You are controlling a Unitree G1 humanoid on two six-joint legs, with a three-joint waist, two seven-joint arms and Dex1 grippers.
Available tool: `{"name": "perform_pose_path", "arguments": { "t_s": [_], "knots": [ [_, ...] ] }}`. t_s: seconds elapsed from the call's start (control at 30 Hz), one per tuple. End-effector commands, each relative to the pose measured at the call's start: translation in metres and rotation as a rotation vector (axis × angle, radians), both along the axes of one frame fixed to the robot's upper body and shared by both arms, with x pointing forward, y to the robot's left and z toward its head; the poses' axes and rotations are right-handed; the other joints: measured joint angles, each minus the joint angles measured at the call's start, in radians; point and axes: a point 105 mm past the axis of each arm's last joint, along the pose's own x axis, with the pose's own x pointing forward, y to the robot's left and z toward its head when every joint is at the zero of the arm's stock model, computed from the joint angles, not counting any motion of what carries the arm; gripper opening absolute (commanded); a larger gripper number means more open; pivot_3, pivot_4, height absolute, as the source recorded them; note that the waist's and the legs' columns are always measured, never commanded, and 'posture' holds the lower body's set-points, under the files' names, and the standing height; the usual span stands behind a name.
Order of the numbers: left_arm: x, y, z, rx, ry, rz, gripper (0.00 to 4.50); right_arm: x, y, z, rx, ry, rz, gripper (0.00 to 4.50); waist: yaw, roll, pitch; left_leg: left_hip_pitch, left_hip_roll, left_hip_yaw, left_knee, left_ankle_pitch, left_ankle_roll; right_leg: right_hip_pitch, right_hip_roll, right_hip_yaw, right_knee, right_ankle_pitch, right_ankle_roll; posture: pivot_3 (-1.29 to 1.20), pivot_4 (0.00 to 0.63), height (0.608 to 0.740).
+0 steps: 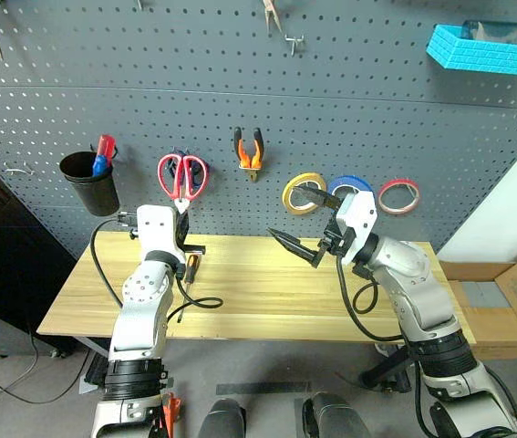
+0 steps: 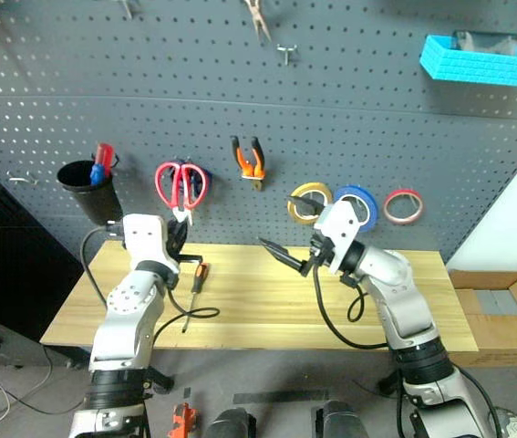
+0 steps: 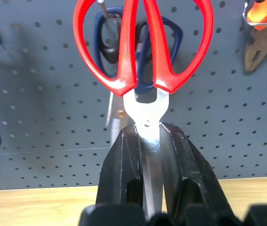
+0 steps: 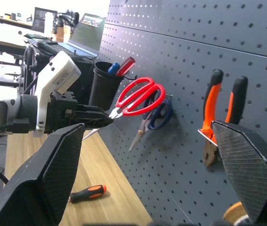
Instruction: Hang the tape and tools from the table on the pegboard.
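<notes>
A: At the pegboard, left gripper is clenching the red scissors by the blades, handles up against the board, in front of the blue scissors hanging there.

B: Handling?

A: Looking stiff and light, steel blades, smooth plastic loops. Blades are likely slippery, so gripping near the pivot like this is keeping them from swinging. A handle loop is the part that needs to go over the hook.

B: Look?

A: Big red oval loops, pale metal shank, blades hidden between the black fingers.

B: Right gripper?

A: Hanging released above the table, jaws wide, holding nothing.

B: Rest?

A: Pliers are hanging on the board, red tape too, beside the yellow roll and blue roll. Screwdriver is lying on the table, near the left arm.
</notes>
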Motion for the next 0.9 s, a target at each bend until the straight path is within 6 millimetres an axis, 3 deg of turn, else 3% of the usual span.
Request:
{"name": "perform_pose_path", "arguments": {
  "t_s": [0.03,0.27,0.4,0.47,0.57,0.63,0.77,0.9],
  "knots": [
    [0.004,-0.002,0.013,0.027,-0.040,-0.008,0.94,-0.004,-0.005,0.016,0.027,-0.059,-0.012,4.50,0.000,0.000,0.000,0.000,0.000,0.000,0.000,0.000,0.000,0.000,0.000,0.000,0.000,0.000,0.000,0.05,0.052,0.740],
    [0.002,-0.001,0.010,0.028,-0.035,-0.003,3.22,-0.008,-0.008,0.014,0.015,-0.054,-0.015,4.50,-0.001,0.000,0.000,0.000,0.000,0.000,0.000,0.000,0.000,0.000,0.000,0.000,0.000,0.000,0.000,0.04,0.075,0.740],
    [-0.007,0.006,-0.021,0.027,0.056,0.021,4.42,-0.008,-0.007,0.009,0.002,-0.040,-0.028,4.50,-0.003,0.001,0.001,0.000,0.000,0.000,0.000,0.000,0.000,0.000,0.000,0.000,0.000,-0.001,-0.001,0.03,0.107,0.740],
    [-0.014,0.014,-0.038,0.037,0.112,0.044,4.42,-0.008,-0.004,0.004,-0.017,-0.024,-0.030,4.50,-0.010,0.003,0.002,0.001,0.000,0.001,0.000,0.000,0.000,0.000,0.000,0.001,0.000,-0.002,-0.003,0.03,0.119,0.740],
    [-0.021,0.020,-0.048,0.040,0.148,0.059,4.42,-0.009,0.002,-0.001,-0.049,-0.009,-0.028,4.50,-0.013,0.004,0.010,0.001,0.001,0.001,0.000,0.000,0.000,0.000,0.000,0.001,0.001,-0.004,-0.006,0.03,0.165,0.740],
    [-0.024,0.034,-0.057,0.041,0.183,0.091,4.42,-0.011,0.018,-0.013,-0.127,-0.001,0.006,4.50,-0.016,0.005,0.022,0.001,0.001,0.000,0.000,0.000,0.000,-0.001,0.000,0.001,0.001,-0.004,-0.006,0.03,0.192,0.740],
    [-0.024,0.058,-0.065,0.044,0.230,0.144,4.42,-0.021,0.033,-0.030,-0.213,0.037,0.064,4.50,-0.021,0.008,0.050,0.001,0.001,0.000,0.000,0.000,0.000,-0.001,0.000,0.001,0.001,-0.005,-0.007,0.03,0.238,0.740],
    [-0.018,0.069,-0.072,0.047,0.279,0.119,4.42,-0.028,0.047,-0.035,-0.252,0.050,0.113,4.50,-0.022,0.008,0.088,-0.003,0.001,-0.001,0.000,0.000,0.000,-0.003,0.000,0.000,0.000,-0.005,-0.007,0.01,0.294,0.740]
  ]
}}
